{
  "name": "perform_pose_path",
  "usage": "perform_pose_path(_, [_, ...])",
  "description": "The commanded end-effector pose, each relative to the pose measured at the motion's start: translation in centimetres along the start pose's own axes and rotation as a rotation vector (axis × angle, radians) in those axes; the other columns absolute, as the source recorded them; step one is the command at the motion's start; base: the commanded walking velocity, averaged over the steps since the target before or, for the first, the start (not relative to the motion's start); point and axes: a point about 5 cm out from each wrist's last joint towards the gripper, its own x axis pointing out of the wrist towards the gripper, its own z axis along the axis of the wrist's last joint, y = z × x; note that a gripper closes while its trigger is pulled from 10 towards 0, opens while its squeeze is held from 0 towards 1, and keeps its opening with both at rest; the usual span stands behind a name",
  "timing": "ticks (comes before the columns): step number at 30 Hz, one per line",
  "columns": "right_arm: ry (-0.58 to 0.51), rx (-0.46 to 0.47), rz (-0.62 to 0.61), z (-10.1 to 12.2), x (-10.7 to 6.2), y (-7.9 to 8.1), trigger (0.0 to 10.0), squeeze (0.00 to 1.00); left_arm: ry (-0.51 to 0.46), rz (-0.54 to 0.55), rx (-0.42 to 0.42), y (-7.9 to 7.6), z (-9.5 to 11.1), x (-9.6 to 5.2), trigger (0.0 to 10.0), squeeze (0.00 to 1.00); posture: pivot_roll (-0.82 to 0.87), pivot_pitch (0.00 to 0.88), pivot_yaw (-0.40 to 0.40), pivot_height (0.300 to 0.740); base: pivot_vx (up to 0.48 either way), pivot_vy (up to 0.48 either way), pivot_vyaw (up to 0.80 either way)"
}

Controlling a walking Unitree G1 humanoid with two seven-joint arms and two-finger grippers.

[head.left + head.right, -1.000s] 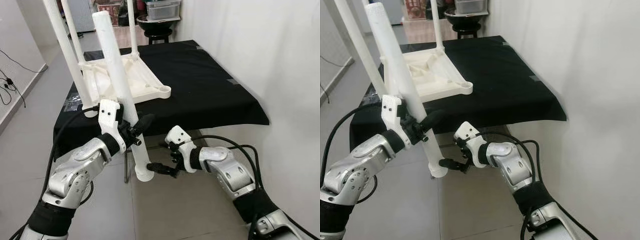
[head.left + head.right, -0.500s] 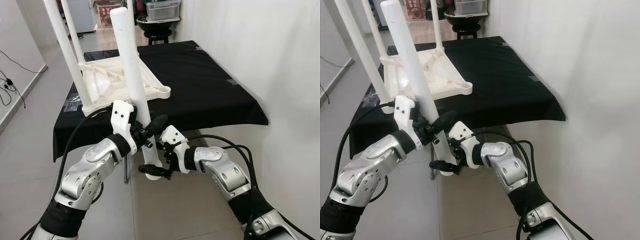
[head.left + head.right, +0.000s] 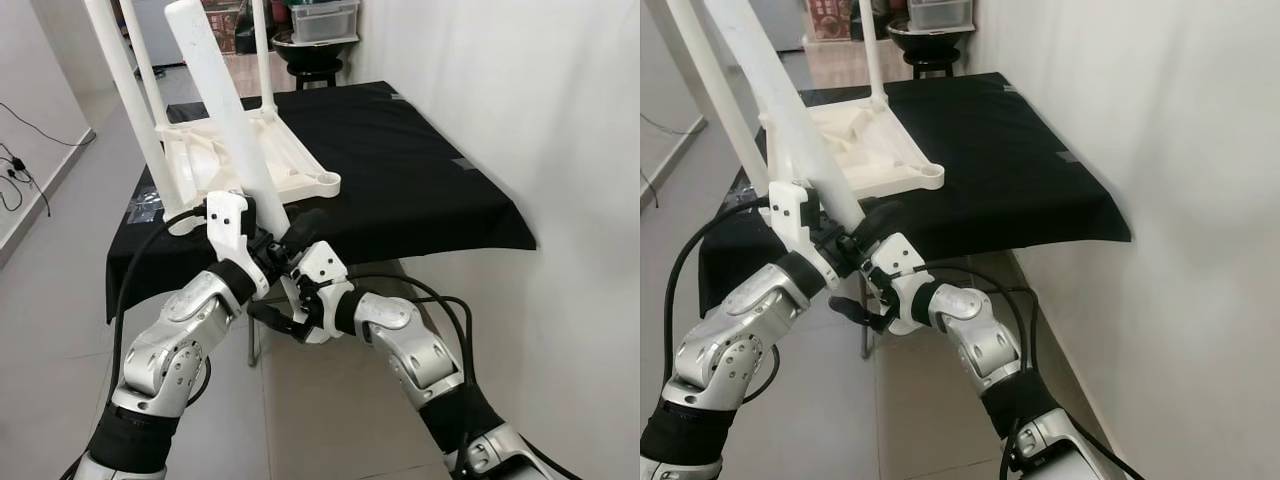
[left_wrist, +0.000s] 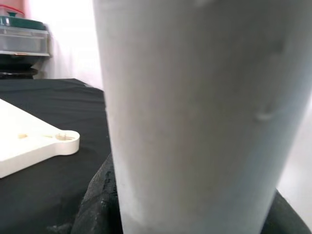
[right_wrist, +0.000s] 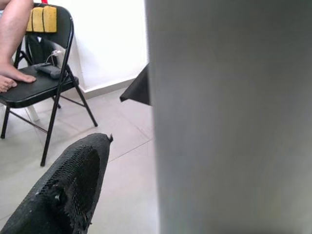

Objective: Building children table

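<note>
A loose white table leg [image 3: 225, 110] slants up to the left in front of me, and my left gripper [image 3: 285, 240] is shut on its lower part. My right gripper [image 3: 295, 322] sits at the leg's bottom end, just under the left one. In the right wrist view one black finger [image 5: 63, 195] stands apart from the leg [image 5: 234, 122], with floor showing between them. The upside-down white tabletop [image 3: 300, 165] lies on the black-covered table [image 3: 430, 190], its other legs pointing up. The empty corner socket [image 3: 328, 183] faces me.
A white wall runs along the right. A black stool with a clear bin [image 3: 318, 50] stands behind the table. Cables [image 3: 18, 170] hang against the wall at the left. A black folding chair [image 5: 46, 83] holds a person's foot [image 5: 12, 80].
The leg's top has swung to the left and it now leans more. My right gripper has moved up and left along the leg's bottom end, closer to my left gripper.
</note>
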Motion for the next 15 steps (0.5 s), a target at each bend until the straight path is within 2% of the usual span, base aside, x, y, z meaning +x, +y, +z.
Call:
perform_pose_path(1, [-0.018,-0.008,0.004,0.02,0.7,0.52,5.2,0.0,-0.04,-0.043,-0.016,-0.84,0.73,0.58,0.0,0.0,-0.05,0.009,0.023,0.74,0.0,0.0,0.0])
perform_pose_path(2, [-0.025,-0.018,-0.006,0.04,0.83,0.46,3.1,0.0,-0.043,-0.044,-0.018,-0.89,0.76,0.62,0.0,0.0,-0.05,0.009,0.023,0.74,0.0,0.0,0.0])
perform_pose_path(3, [-0.025,-0.018,-0.006,0.04,0.83,0.46,3.1,0.0,-0.043,-0.044,-0.018,-0.89,0.76,0.62,0.0,0.0,-0.05,0.009,0.023,0.74,0.0,0.0,0.0])
perform_pose_path(4, [-0.034,-0.026,-0.023,0.1,0.92,0.32,0.0,0.0,-0.047,-0.045,-0.024,-0.97,0.77,0.68,0.0,0.0,-0.05,0.009,0.021,0.74,0.0,0.0,0.0])
perform_pose_path(10, [-0.09,-0.025,-0.076,0.75,1.27,-0.25,0.0,0.0,-0.049,-0.05,-0.031,-1.23,0.67,0.83,0.0,0.0,-0.05,0.008,0.023,0.74,0.0,0.0,0.0])
perform_pose_path(15, [-0.093,-0.033,-0.079,0.85,1.43,-0.43,0.0,0.0,-0.047,-0.058,-0.035,-1.48,0.56,0.9,0.0,0.0,-0.05,0.008,0.022,0.74,0.0,0.0,0.0])
